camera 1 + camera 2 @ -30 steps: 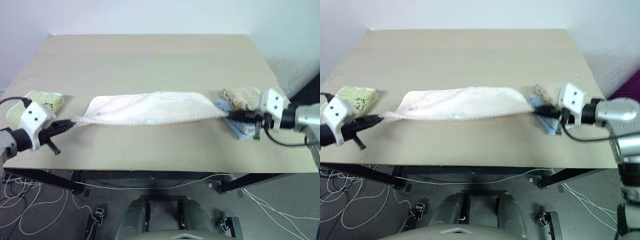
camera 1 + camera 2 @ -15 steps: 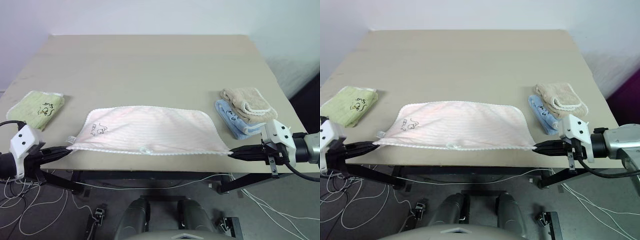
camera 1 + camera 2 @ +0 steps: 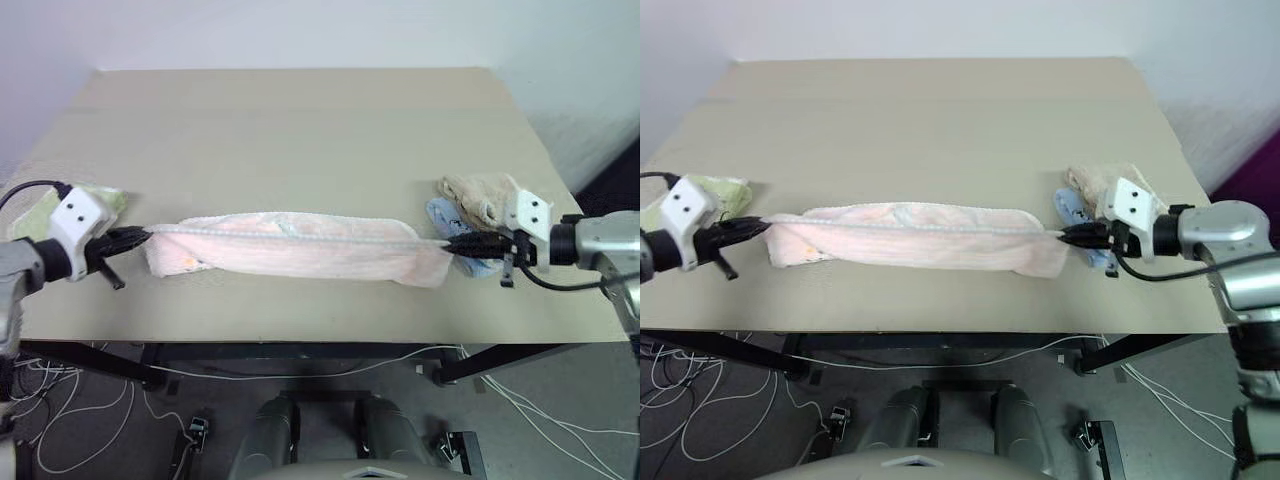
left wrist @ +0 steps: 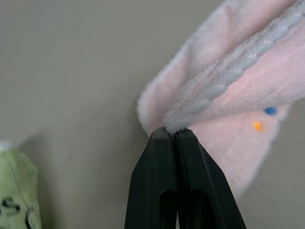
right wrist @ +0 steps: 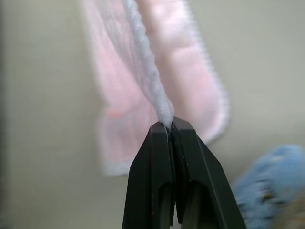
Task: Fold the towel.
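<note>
The towel [image 3: 915,236] stretches in a long pink band between the two pincers — the left gripper [image 3: 762,226] pinches one end, the right gripper [image 3: 1064,236] the other. Just behind the right gripper lie folded beige [image 3: 1090,183] and blue [image 3: 1072,208] towels; a green towel [image 3: 725,187] sits beside the left one on the table [image 3: 940,120].

towel [image 3: 300,255]: pale pink, white trim, tiny blue and orange dots
table [image 3: 300,130]: plain beige
left of towel: light green cloth [image 3: 715,187]
right of towel: beige cloth [image 3: 480,195] on blue cloth [image 3: 440,215]
</note>
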Action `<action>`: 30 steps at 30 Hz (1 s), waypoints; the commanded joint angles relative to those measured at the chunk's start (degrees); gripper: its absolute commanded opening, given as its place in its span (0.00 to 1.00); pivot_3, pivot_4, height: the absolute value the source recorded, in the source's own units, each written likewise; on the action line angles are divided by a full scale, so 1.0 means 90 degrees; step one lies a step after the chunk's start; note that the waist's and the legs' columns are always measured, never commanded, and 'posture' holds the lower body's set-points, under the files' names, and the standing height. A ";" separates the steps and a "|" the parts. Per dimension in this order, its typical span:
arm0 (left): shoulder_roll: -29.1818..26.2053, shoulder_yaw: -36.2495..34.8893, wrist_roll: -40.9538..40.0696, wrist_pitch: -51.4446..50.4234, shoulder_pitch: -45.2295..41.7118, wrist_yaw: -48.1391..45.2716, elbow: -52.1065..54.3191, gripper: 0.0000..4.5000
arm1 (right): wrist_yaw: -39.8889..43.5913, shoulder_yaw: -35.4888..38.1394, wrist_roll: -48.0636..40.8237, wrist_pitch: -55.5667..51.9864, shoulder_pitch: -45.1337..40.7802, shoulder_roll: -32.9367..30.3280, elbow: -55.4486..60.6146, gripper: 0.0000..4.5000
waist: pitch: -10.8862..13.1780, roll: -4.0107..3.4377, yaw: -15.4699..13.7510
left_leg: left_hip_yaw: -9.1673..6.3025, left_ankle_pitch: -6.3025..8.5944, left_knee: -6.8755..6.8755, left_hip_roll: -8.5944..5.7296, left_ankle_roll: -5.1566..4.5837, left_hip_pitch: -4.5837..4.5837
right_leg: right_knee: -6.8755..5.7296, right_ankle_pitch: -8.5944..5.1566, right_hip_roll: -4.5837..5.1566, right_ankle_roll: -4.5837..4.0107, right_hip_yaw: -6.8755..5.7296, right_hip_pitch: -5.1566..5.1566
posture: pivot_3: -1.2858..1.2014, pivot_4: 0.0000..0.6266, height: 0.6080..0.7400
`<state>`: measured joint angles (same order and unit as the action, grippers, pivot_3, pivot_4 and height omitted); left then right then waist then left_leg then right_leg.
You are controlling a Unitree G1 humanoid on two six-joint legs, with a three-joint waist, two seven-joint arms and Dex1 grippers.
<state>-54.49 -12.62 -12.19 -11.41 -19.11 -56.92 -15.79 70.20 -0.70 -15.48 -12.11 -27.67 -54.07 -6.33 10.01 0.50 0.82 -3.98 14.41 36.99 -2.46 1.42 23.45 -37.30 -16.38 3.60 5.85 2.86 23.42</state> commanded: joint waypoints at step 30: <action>0.1114 0.1092 0.1101 0.1730 -0.2521 0.0889 -0.3645 0.82 | -0.0602 -0.0335 0.1393 0.1476 -0.1864 0.0963 -0.2841 0.75 | 0.0000 0.0001 0.0011 | 0.0011 -0.0002 0.0016 -0.0010 -0.0002 0.0008 | -0.0030 0.0001 -0.0015 0.0005 0.0003 0.0014 | 0.52 0.24 1.00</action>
<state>-44.18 -0.67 -0.85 4.10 -41.17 -49.66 -49.50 65.84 -6.29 -2.04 0.78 -42.84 -44.23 -33.17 10.01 0.51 0.92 -3.88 14.39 37.13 -2.55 1.40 23.52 -37.56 -16.37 3.47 5.89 2.89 23.55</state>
